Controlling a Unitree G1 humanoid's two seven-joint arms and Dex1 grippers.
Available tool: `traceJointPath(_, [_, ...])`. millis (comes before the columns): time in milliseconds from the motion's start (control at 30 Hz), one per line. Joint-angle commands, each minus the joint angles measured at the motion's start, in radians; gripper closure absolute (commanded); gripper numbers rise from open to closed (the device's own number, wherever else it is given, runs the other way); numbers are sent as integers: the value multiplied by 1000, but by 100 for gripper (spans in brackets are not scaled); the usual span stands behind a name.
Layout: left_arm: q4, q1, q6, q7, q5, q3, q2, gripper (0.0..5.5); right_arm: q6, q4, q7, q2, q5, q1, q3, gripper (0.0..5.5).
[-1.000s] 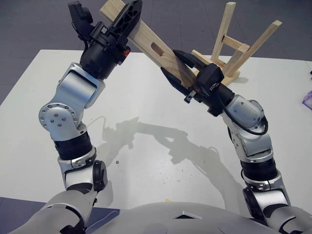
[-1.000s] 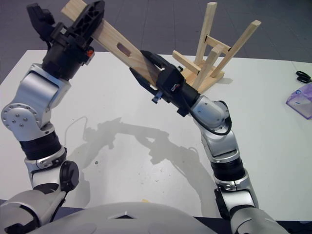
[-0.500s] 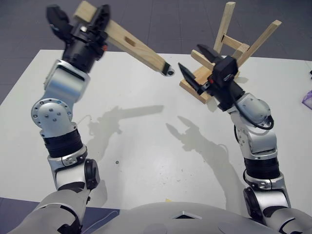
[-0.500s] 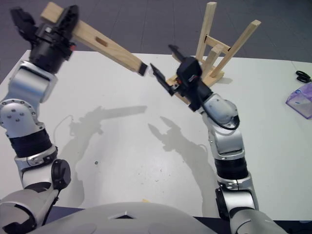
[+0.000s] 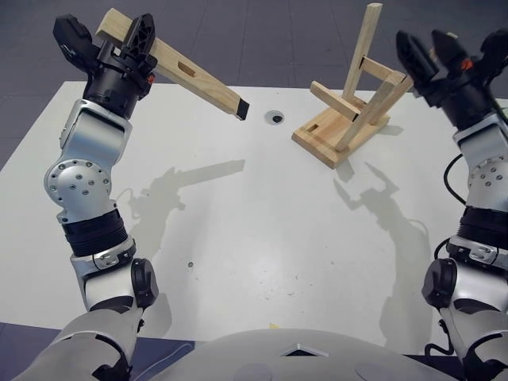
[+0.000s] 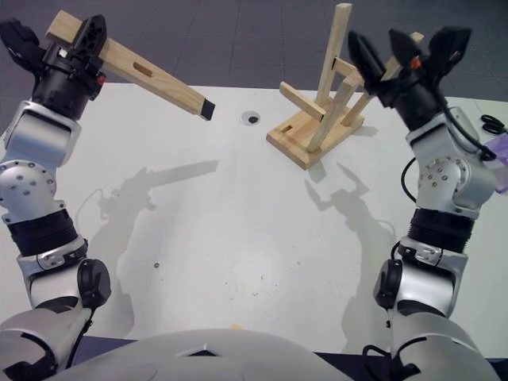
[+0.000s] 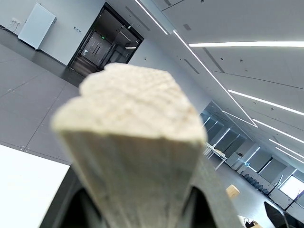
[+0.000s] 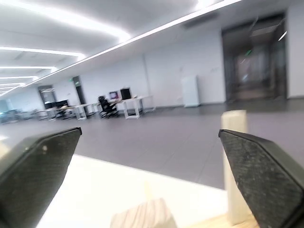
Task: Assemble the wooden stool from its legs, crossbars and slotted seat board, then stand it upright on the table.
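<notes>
My left gripper is shut on the upper end of a loose wooden leg, held in the air over the table's far left. The leg slopes down toward the middle; it has a slot and a dark tip. Its cut end shows close up in the left wrist view. The partly built stool lies upside down at the far centre-right, seat board on the table, legs and a crossbar pointing up. My right gripper hangs open in the air just right of the stool's legs, its fingers wide apart and holding nothing.
A small dark round spot sits on the table between the leg's tip and the stool. A purple container and scissors lie at the far right edge. The near half of the table is bare white.
My right gripper let go of the leg's lower end, opened, and swung right and up beside the stool. My left arm carried the leg leftward.
</notes>
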Motion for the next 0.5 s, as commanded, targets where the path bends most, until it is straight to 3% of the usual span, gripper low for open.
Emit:
traceJointPath(33, [-15,-15,25,-9,-8,-6,-10,445,-33,51,119,-54,-101,24,109,30])
traceJointPath(133, [-23,-9,34,-10,-3,-9,-13,445,-154,96,143,-65,-235,36,189,71])
traceJointPath(500, [-25,5,55,-46,13,-28,-20,445,-216,67,101,-4,-271,65,175,243])
